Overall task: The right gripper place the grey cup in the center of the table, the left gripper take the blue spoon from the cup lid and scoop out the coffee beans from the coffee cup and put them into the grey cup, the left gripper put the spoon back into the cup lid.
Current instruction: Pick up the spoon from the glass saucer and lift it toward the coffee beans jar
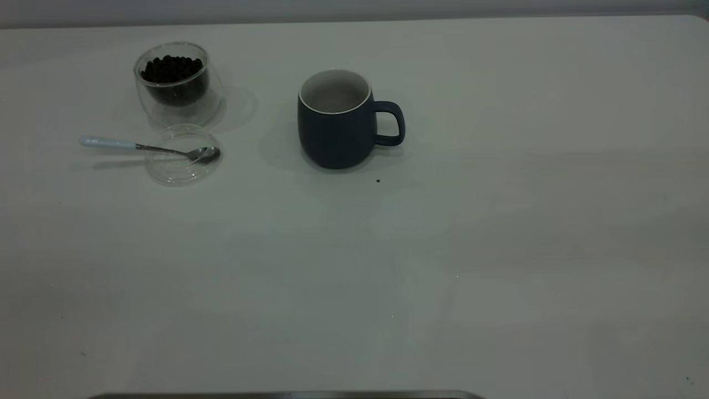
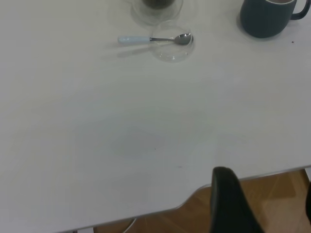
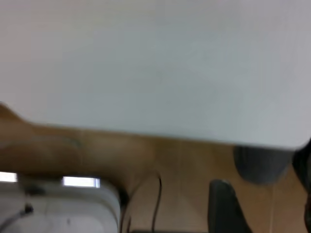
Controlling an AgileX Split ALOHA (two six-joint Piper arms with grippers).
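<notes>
Already, as you looked across the bench (image 1: 498, 249), the grey cup (image 1: 335, 130) stood upright near its middle toward the far side, a rounded dark blue-grey mug with a white rim and white inside, its loop handle turned toward the right arm's side. Its inside showed only white wall from the exterior view, and you could not see down to the bottom. A single dark speck (image 1: 378, 180) lay on the bench just in front of the mug.

Well off to the left arm's side you had the coffee cup (image 1: 176, 83), a clear double-walled glass cup, upright, with a heap of dark coffee beans (image 1: 171, 68) filling its inner bowl close to the brim. Just in front of it, nearly touching, lay the cup lid (image 1: 183, 155), a clear shallow disc flat on the bench. The blue spoon (image 1: 145, 147) rested across it: the shiny metal bowl sat inside the lid near its right edge, while the pale blue handle stuck out over the rim toward the left.

Your left gripper (image 2: 262, 204) hung back over the near edge of the bench, far from the spoon, its fingers (image 2: 228, 201) spread apart with nothing between them. Your right gripper (image 3: 260, 206) sat off the bench edge as well, released and empty.
</notes>
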